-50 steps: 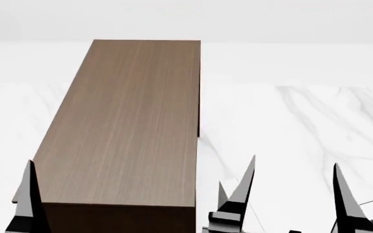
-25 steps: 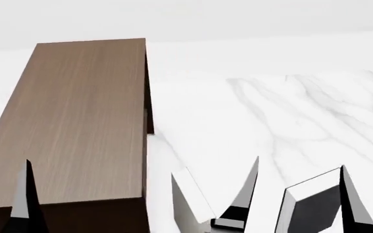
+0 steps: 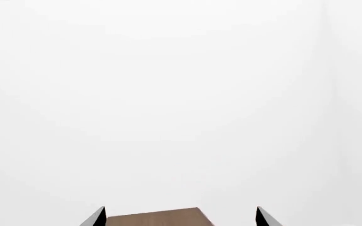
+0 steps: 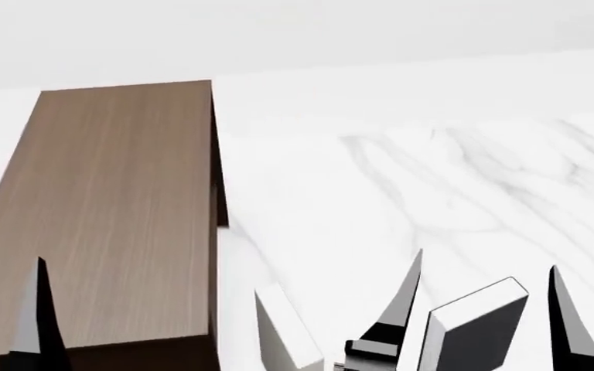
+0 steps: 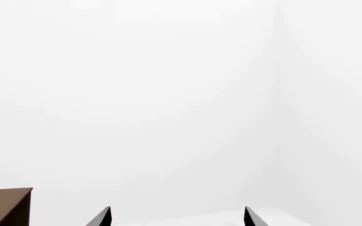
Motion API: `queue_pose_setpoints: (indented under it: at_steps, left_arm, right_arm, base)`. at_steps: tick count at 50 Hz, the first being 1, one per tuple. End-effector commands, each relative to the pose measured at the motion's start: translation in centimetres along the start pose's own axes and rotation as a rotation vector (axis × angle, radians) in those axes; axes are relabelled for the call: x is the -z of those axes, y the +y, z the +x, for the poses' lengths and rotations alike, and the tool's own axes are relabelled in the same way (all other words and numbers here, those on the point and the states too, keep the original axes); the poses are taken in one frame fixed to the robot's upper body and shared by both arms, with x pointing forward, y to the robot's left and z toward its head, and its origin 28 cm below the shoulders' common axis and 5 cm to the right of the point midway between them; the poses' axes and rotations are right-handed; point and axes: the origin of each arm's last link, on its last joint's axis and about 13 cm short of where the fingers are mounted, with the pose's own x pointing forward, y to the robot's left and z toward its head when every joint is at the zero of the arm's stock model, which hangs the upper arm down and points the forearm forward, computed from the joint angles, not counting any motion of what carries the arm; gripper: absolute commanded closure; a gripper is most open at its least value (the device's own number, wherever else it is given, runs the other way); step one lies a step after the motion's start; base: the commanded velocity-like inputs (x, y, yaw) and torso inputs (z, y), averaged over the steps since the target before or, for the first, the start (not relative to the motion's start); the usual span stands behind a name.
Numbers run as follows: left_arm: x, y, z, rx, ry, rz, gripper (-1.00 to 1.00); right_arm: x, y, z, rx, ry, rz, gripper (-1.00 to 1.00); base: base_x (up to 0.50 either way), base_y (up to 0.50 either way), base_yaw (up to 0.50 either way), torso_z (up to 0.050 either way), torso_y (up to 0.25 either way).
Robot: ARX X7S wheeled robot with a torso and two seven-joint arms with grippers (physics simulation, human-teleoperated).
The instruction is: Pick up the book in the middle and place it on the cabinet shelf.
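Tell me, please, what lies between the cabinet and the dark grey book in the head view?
A pale book stands between the cabinet and the dark grey book; the rest is bare marble floor.

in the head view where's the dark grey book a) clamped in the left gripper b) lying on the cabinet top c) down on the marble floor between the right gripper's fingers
c: the book shows below, between the right gripper's spread fingertips, on the floor beside the cabinet shelf.
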Motion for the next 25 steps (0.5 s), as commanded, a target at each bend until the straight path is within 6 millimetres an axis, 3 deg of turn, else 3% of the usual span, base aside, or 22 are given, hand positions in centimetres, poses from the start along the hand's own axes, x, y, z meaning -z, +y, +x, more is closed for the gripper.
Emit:
queue_pose_setpoints:
  at_steps: [1, 19, 25]
  left_arm:
    - [-0.16, 0.09, -0.06, -0.005, 0.000, -0.002, -1.00]
    - [-0.08, 0.08, -0.04, 0.003, 0.012, 0.016, -1.00]
    - [-0.15, -0.05, -0.09, 0.015, 0.017, 0.030, -1.00]
  right_arm:
    - [-0.02, -0.02, 0.02, 0.002, 0.007, -0.006, -1.00]
    - [-0.03, 0.13, 0.05, -0.017, 0.007, -0.026, -1.00]
    - [-0.05, 0.11, 0.03, -0.018, 0.011, -0.021, -1.00]
  base:
    - [0.00, 0.00, 0.00, 0.050, 0.000]
    - [0.00, 0.00, 0.00, 0.050, -0.002]
    - [0.00, 0.00, 0.00, 0.046, -0.152]
